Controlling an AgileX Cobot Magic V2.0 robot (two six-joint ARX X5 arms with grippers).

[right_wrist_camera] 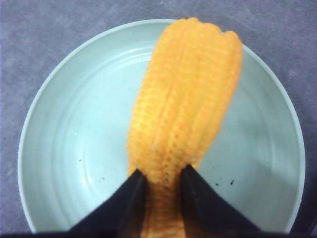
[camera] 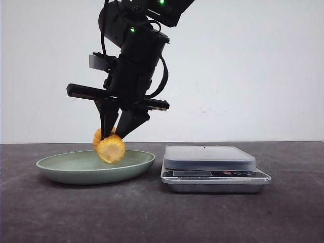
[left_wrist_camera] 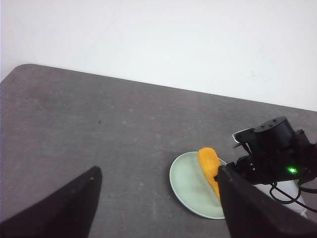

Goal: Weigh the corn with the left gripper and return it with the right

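The corn [camera: 110,147] is a yellow-orange cob piece. It is clamped between the two black fingers of my right gripper [camera: 114,136] and hangs just above the pale green plate [camera: 66,167]. In the right wrist view the fingers [right_wrist_camera: 131,198] pinch the near end of the corn [right_wrist_camera: 183,99], with the plate [right_wrist_camera: 64,148] beneath. My left gripper [left_wrist_camera: 158,168] is open and empty, high over the bare table. From there it sees the corn [left_wrist_camera: 208,161], the plate [left_wrist_camera: 185,186] and the right gripper [left_wrist_camera: 277,153] in the distance. The left gripper does not show in the front view.
A silver kitchen scale [camera: 210,157] with a flat pale platform stands just right of the plate, nothing on it. The dark grey table [camera: 152,212] runs to a white wall behind.
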